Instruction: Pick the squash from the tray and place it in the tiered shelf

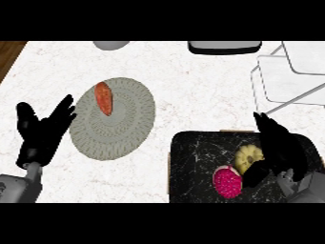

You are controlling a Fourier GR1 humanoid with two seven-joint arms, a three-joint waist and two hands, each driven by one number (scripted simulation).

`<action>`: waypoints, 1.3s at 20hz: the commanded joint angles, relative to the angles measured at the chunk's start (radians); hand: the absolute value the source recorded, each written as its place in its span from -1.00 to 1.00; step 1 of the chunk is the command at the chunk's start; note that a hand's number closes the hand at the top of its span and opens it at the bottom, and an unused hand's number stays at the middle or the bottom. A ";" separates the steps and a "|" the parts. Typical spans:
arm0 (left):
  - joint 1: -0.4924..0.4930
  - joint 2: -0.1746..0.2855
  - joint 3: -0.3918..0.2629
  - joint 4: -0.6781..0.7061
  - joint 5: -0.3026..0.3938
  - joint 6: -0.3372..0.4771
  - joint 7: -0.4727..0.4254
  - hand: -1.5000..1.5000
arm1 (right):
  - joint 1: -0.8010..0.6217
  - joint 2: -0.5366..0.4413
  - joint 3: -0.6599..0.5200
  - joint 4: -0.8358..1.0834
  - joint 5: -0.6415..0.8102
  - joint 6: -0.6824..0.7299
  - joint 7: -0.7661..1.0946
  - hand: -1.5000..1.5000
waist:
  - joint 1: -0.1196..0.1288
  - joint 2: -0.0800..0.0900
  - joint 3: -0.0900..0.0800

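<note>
Left hand rested open, fingers up, beside a woven mat bearing an orange vegetable. On the black tray, the yellow squash lay by a pink fruit, the right hand unclenched just beside it, below the tiered shelf.

black left hand; black right hand; grey forearms

The right hand blocks the right side of the squash, can't tell if they touch. Also the tray is chopped at the bottom, the tiered shelf runs off the right edge, and the grey bowl up top is mostly cut off.
</note>
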 commanded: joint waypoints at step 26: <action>0.113 -0.006 0.037 0.078 0.073 0.009 -0.054 0.00 | 0.083 0.009 -0.170 -0.255 -0.131 -0.117 -0.489 1.00 | -0.044 0.004 -0.054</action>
